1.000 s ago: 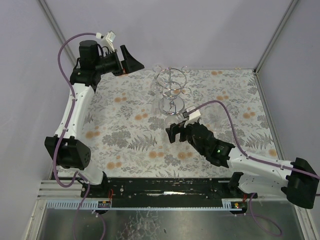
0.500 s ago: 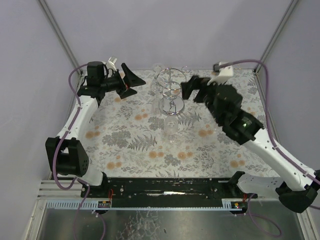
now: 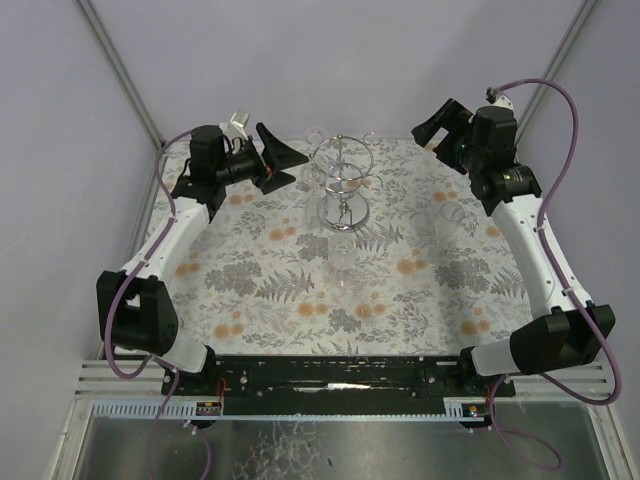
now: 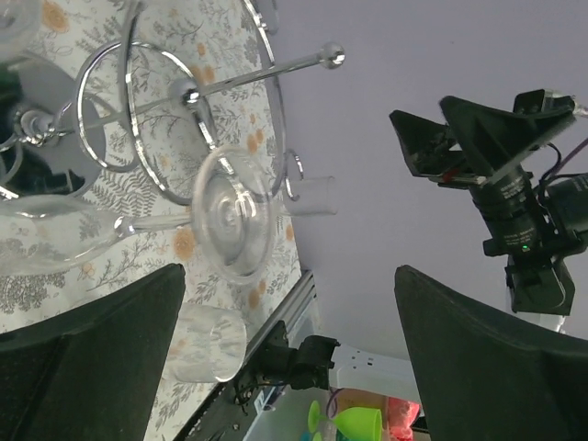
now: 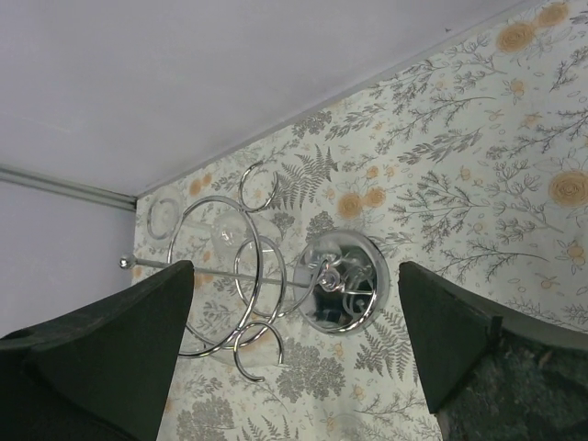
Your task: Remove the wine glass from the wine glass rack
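The wine glass rack (image 3: 343, 180) stands at the back middle of the table on its round mirrored base (image 3: 343, 212). Clear wine glasses hang from its rings, one at the back left (image 3: 316, 135). In the left wrist view a hanging glass (image 4: 230, 216) shows its round foot among the rack's rings (image 4: 138, 110). My left gripper (image 3: 280, 157) is open and empty just left of the rack's top. My right gripper (image 3: 438, 126) is open and empty to the right of the rack, apart from it. The right wrist view shows the rack (image 5: 239, 276) between the open fingers.
One clear glass (image 3: 343, 250) stands on the flowered cloth just in front of the rack. Another (image 3: 452, 214) stands at the right under the right arm. A glass (image 4: 207, 342) also shows on the cloth in the left wrist view. Grey walls close the back and sides.
My right arm has swung from the middle of the table, in front of the rack, up to the back right. A glass stands where it was. My left gripper has moved closer to the rack.
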`<state>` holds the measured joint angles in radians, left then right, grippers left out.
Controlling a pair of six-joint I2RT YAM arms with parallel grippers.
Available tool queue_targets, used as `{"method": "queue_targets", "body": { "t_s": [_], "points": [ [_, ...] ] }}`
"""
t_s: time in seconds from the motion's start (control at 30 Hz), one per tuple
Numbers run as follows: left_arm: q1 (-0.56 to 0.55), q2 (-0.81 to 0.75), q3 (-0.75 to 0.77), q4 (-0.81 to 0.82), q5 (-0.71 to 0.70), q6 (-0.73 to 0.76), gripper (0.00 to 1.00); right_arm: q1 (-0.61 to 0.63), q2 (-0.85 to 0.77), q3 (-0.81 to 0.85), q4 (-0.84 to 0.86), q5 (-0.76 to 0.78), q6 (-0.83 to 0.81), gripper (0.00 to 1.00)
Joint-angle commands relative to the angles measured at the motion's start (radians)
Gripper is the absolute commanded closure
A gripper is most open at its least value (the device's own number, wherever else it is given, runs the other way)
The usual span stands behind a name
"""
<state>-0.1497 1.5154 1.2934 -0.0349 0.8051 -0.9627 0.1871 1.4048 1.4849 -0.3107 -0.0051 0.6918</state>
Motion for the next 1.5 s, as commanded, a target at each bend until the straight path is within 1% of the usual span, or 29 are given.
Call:
{"method": "queue_targets", "body": {
  "t_s": [0.0,0.13,0.27,0.57,0.77,0.97,1.47],
  "points": [
    [0.001,-0.033,-0.069,0.115,-0.032,-0.063,0.05,-0.016,-0.041,0.041,0.031,-0.092,0.055,0.01],
    [0.001,-0.041,-0.12,0.158,-0.042,-0.095,0.08,-0.019,-0.052,0.022,0.024,-0.09,0.057,0.01],
    [0.001,-0.035,-0.136,0.2,-0.051,-0.137,0.15,-0.021,-0.048,0.015,0.027,-0.093,0.066,0.01],
    [-0.005,-0.026,-0.164,0.236,-0.046,-0.194,0.38,-0.02,-0.047,-0.007,0.047,-0.094,0.083,0.01],
    [-0.011,-0.017,-0.169,0.239,-0.04,-0.202,0.41,-0.02,-0.052,-0.028,0.062,-0.095,0.092,0.01],
    [-0.021,-0.009,-0.171,0.251,-0.038,-0.217,0.49,-0.02,-0.059,-0.034,0.066,-0.093,0.094,0.01],
    [-0.044,0.001,-0.182,0.253,-0.038,-0.216,0.63,-0.021,-0.089,-0.064,0.067,-0.085,0.098,0.01]
  ]
}}
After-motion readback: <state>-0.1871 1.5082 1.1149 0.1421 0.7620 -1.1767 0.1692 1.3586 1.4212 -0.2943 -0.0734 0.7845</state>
